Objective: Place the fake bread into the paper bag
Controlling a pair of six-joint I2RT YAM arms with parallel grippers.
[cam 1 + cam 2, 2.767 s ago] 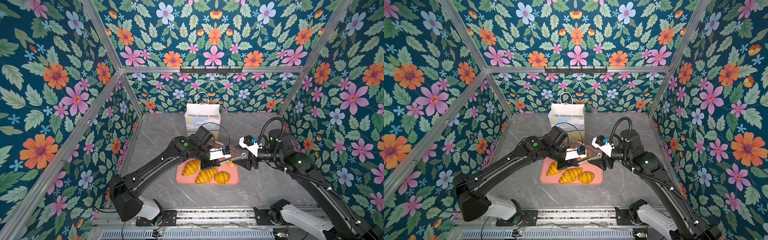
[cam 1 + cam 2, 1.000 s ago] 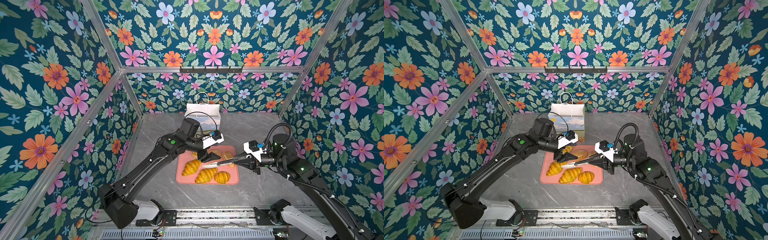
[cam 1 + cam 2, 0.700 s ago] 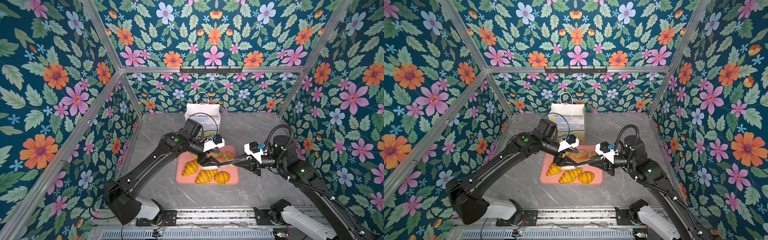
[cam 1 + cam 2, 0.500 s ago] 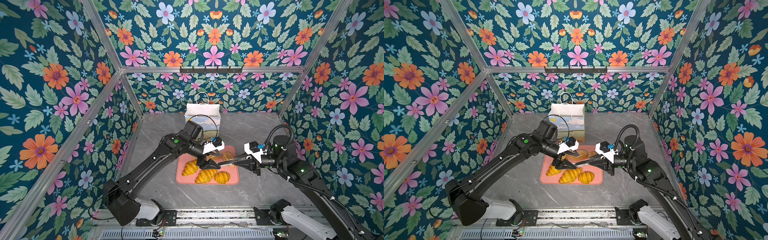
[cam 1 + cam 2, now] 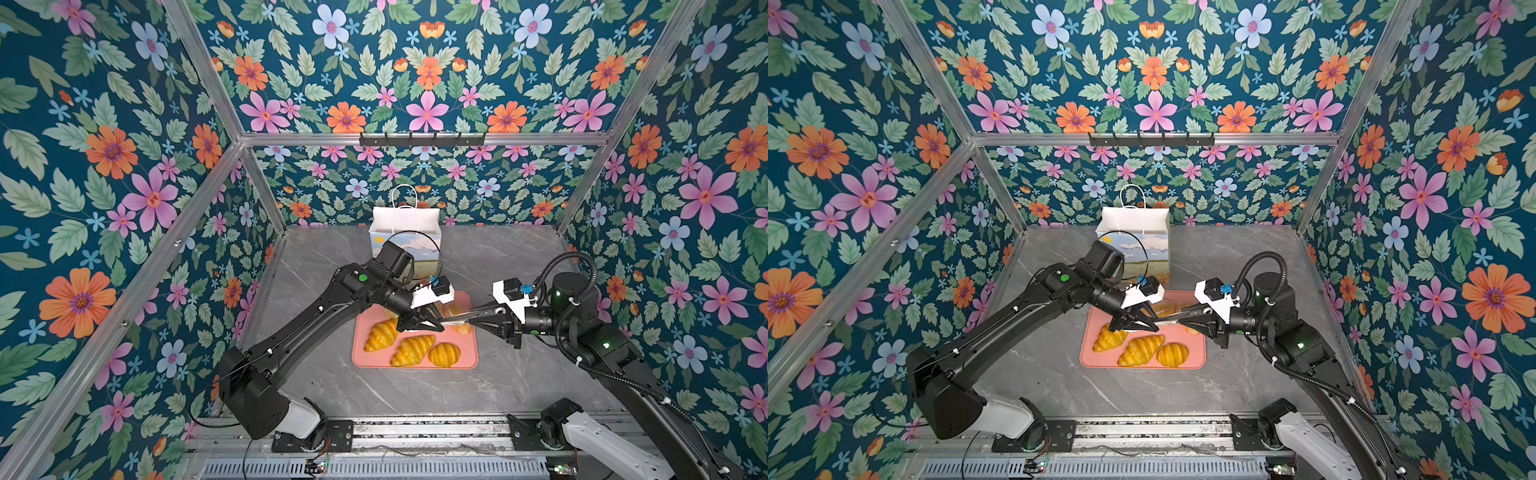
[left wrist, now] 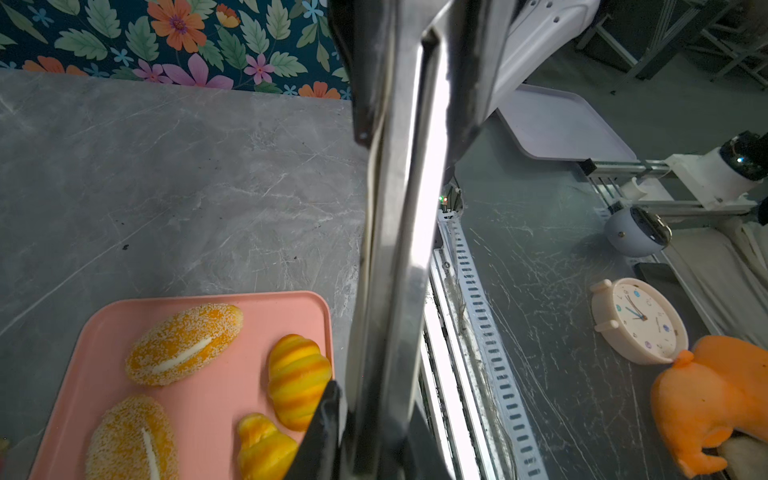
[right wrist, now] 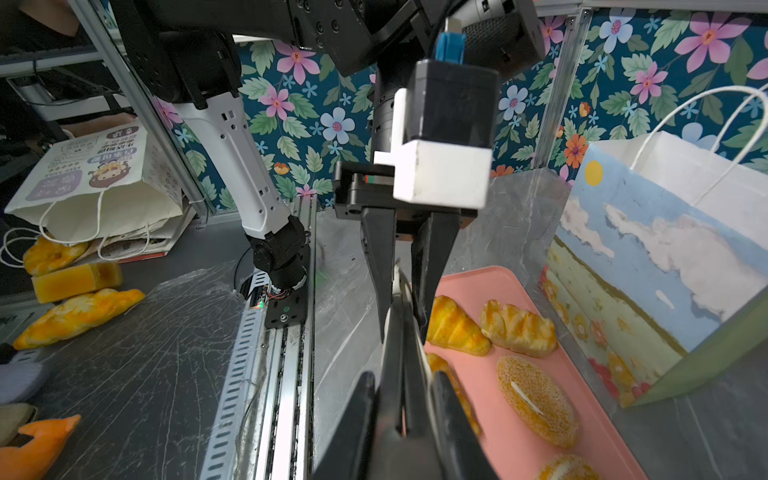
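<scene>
The right gripper [image 5: 478, 321] is clamping one end of a pair of metal tongs [image 5: 454, 319], with its fingers pressed tight against them, and is holding them out over the pink tray [image 5: 415, 365]. The left gripper [image 5: 419, 326] is meeting it from the opposite side. In the right wrist view its two fingers [image 7: 380, 266] are squeezing the tongs' far end between them. The fake bread [image 5: 411, 349] is lying loose on the tray, with neither gripper touching it. Croissants [image 5: 380, 334] and a round striped bun [image 5: 444, 354] are sitting along the near edge, and speckled oval buns [image 6: 183, 349] are lying further back. The paper bag [image 5: 405, 224] is standing upright just behind the tray on the grey table [image 5: 332, 382], with its mouth open.
</scene>
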